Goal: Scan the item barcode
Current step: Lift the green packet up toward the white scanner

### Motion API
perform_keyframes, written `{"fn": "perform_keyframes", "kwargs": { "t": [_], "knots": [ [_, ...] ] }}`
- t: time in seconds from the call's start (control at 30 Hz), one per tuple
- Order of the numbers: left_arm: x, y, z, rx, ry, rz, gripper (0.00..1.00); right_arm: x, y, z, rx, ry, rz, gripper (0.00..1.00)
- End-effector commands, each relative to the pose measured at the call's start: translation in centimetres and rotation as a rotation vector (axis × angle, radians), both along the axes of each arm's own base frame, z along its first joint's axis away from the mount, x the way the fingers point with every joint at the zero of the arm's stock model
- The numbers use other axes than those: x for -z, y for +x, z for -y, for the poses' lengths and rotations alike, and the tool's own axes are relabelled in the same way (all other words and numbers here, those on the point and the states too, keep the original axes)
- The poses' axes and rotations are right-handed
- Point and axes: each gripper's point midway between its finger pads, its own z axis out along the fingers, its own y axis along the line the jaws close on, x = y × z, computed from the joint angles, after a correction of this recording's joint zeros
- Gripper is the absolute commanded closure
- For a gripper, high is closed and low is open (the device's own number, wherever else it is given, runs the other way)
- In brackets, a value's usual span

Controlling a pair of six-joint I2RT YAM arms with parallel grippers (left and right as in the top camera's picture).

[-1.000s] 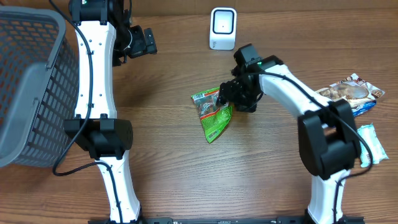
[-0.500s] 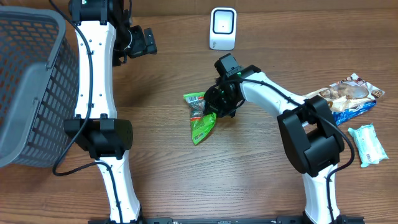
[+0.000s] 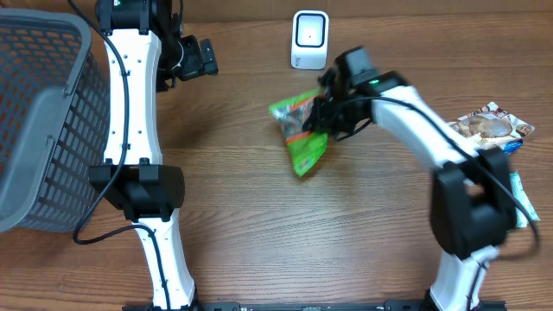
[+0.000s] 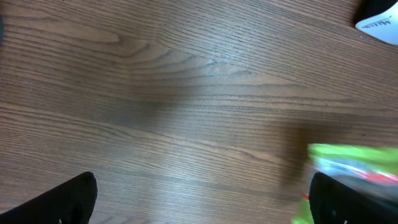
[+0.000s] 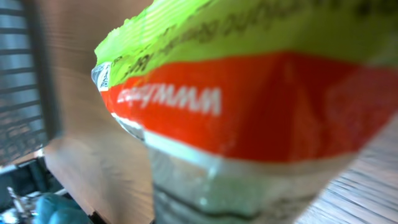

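The item is a green snack bag [image 3: 302,138] with an orange band, held off the table in front of the white barcode scanner [image 3: 310,40]. My right gripper [image 3: 333,117] is shut on the bag's right side. In the right wrist view the bag [image 5: 249,93] fills the frame and hides the fingers. My left gripper [image 3: 203,59] hangs open at the back left, with nothing in it. In the left wrist view its dark fingertips [image 4: 62,202] stand wide apart over bare wood, with the green bag [image 4: 354,158] at the right edge.
A grey mesh basket [image 3: 43,121] takes up the left side. A brown snack packet [image 3: 488,128] and a pale blue packet [image 3: 518,186] lie at the right edge. The scanner's corner [image 4: 379,18] shows at the top right of the left wrist view.
My right gripper closed on the green bag, then carried it up and back toward the scanner. The left arm has not moved.
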Motion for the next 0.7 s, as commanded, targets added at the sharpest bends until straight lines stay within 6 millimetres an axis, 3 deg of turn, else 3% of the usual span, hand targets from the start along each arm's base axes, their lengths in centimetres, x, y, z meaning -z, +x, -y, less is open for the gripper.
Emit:
{"fn": "perform_keyframes", "kwargs": {
  "t": [0.0,0.13,0.23,0.43,0.67],
  "knots": [
    [0.1,0.0,-0.4,-0.007,0.01,-0.003,0.0,-9.6,0.5,0.4,-0.122,0.1,0.306,0.96],
    [0.1,0.0,-0.4,-0.007,0.01,-0.003,0.0,-13.6,0.2,1.7,-0.185,0.094,0.482,0.96],
    [0.1,0.0,-0.4,-0.007,0.01,-0.003,0.0,-14.6,0.1,1.9,-0.22,0.086,0.549,0.96],
    [0.1,0.0,-0.4,-0.007,0.01,-0.003,0.0,-14.4,1.1,2.6,-0.196,0.025,0.583,0.96],
    [0.1,0.0,-0.4,-0.007,0.01,-0.003,0.0,-13.3,4.0,5.2,-0.045,-0.2,0.629,0.96]
  ]
}}
